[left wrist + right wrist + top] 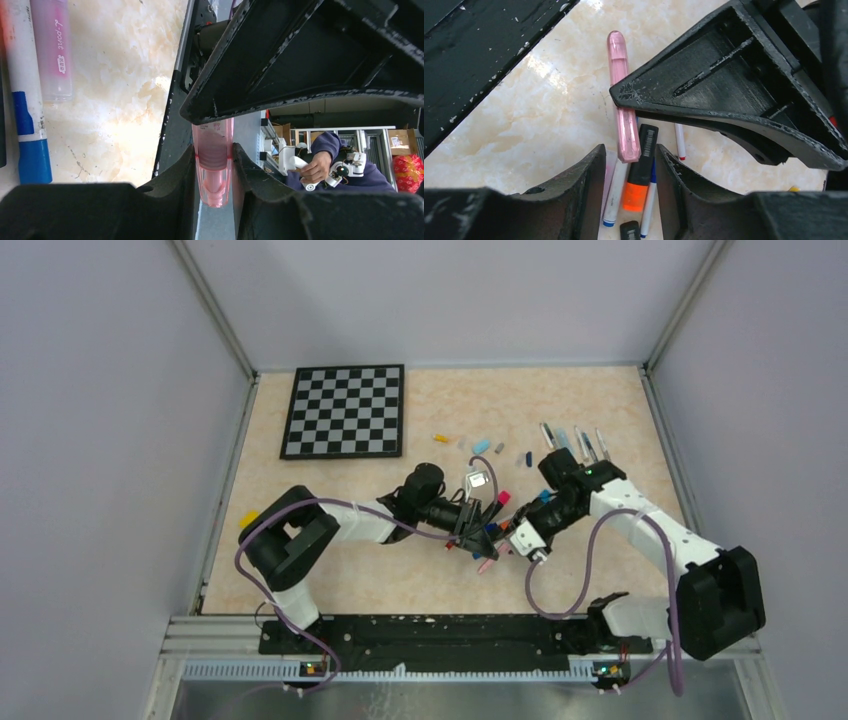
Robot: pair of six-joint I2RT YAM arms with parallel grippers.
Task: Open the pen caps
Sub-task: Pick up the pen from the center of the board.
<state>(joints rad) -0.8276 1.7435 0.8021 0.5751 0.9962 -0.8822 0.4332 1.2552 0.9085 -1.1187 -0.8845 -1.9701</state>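
Observation:
My left gripper (214, 150) is shut on a clear pink pen (214, 175); its capped end pokes out past the fingers toward the wrist camera. In the right wrist view the same pink pen (624, 115) runs out from under the left gripper's black finger. Its flat end lies between the tips of my right gripper (630, 149). The right jaws stand open, with a gap on each side of the pen. Both grippers meet mid-table, left gripper (480, 528) and right gripper (512, 530). Loose pen caps lie behind them: yellow (441, 438), light blue (482, 446), dark blue (527, 457).
Under the grippers lie an orange-and-black marker (639, 175), a white pen with a blue end (616, 197), a thin red-tipped pen (680, 142), a blue-and-white marker (25, 100) and a pink highlighter (52, 45). Uncapped pens (575, 440) lie back right. A chessboard (345, 410) lies back left.

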